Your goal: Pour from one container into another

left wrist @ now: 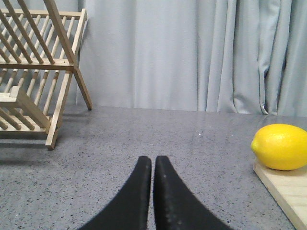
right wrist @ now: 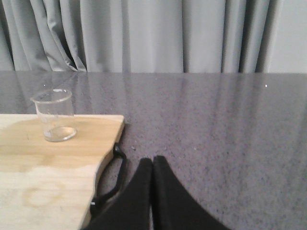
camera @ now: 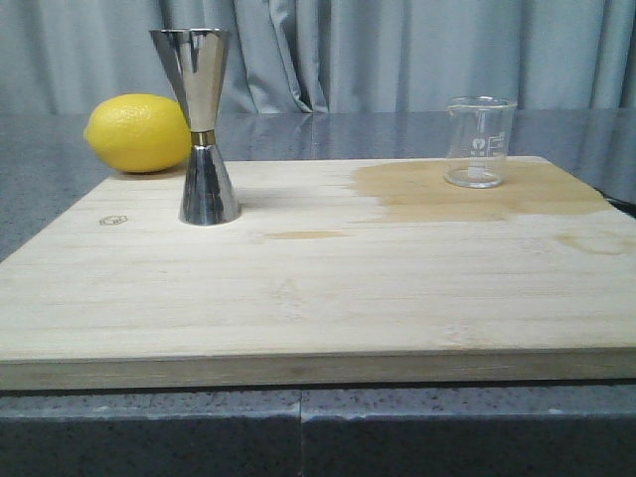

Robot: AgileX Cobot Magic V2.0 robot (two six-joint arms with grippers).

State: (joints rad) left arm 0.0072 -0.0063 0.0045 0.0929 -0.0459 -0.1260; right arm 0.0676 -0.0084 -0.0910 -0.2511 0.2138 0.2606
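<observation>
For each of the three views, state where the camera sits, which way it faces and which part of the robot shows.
Front: low at table edge, facing forward over board, jigger, beaker; no robot visible.
Left wrist: beside board, shut left end effector, lemon, shared with front.
Right wrist: beside board, shut right end effector, beaker shared.

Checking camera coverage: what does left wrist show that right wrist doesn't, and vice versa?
Only left wrist: the lemon, a wooden rack, and the left hand, fingers together.
Only right wrist: the glass beaker upright on a darker, wet-looking stain, a black cord loop at the board's edge, and the right hand, also closed.
Both: the wooden board, grey countertop, grey curtain. Neither shows the jigger.
</observation>
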